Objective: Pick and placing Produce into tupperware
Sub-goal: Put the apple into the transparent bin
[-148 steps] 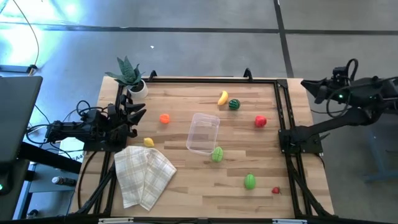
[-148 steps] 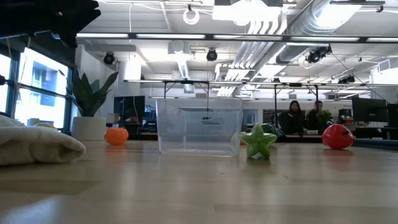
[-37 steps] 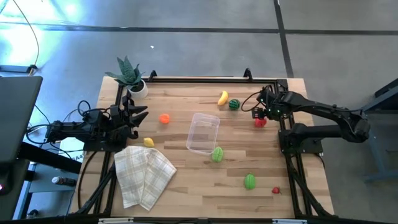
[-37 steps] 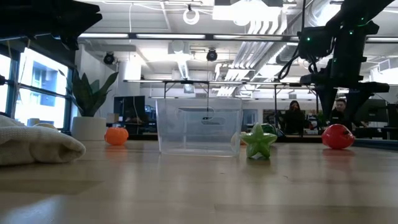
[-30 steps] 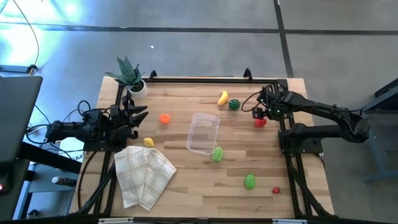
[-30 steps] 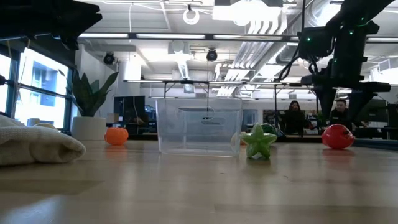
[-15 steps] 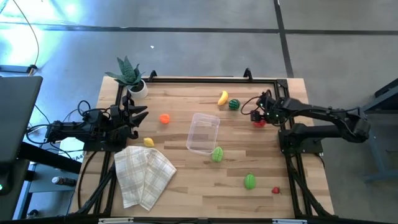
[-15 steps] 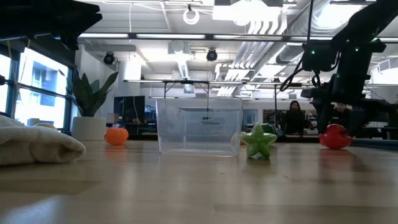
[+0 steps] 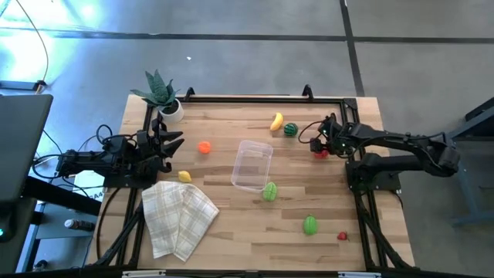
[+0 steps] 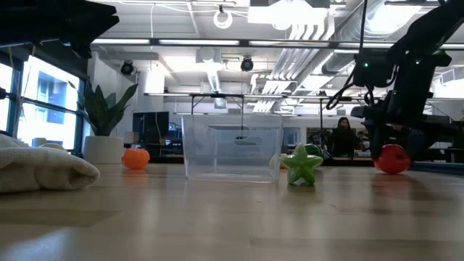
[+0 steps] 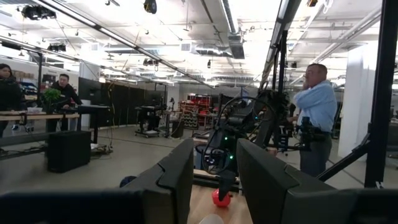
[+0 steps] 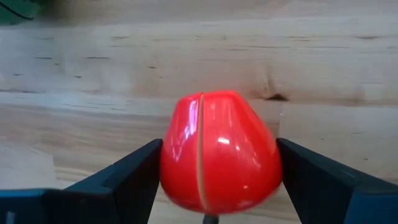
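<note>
The right gripper [image 9: 319,147] has dropped low, at the right of the frame. Its jaws are spread around the red toy fruit [image 12: 217,152] on the worktop [image 9: 231,208], not squeezing yet. The tupperware [image 9: 252,165] waits mid-frame. The left gripper [image 9: 166,143] rests, jaws partly apart.

From where I stand, the right gripper [image 9: 319,147] has its jaws set either side of the red fruit [image 9: 321,151], bare surface [image 9: 301,177] between it and the tupperware [image 9: 252,165]. The star-shaped green piece [image 9: 268,191] crowds the tub's near corner; its open top stands clear.
</note>
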Action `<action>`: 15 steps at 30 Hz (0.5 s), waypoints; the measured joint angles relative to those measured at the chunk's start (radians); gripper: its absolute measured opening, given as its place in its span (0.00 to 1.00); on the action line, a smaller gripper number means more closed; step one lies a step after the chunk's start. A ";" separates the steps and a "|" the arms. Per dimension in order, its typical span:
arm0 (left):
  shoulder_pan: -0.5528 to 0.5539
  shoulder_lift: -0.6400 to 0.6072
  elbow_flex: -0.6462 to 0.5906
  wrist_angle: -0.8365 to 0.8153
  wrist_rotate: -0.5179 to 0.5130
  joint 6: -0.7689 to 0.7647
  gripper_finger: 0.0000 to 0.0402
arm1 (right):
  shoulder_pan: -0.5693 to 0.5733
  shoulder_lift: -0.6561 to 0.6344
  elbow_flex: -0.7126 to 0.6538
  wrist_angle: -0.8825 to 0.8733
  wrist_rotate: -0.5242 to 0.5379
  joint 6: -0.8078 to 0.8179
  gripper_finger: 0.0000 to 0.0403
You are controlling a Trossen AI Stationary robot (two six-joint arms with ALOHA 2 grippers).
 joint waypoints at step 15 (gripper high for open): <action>0.000 0.000 0.000 0.000 0.000 0.000 0.28 | 0.000 0.092 -0.001 0.045 -0.020 -0.032 0.72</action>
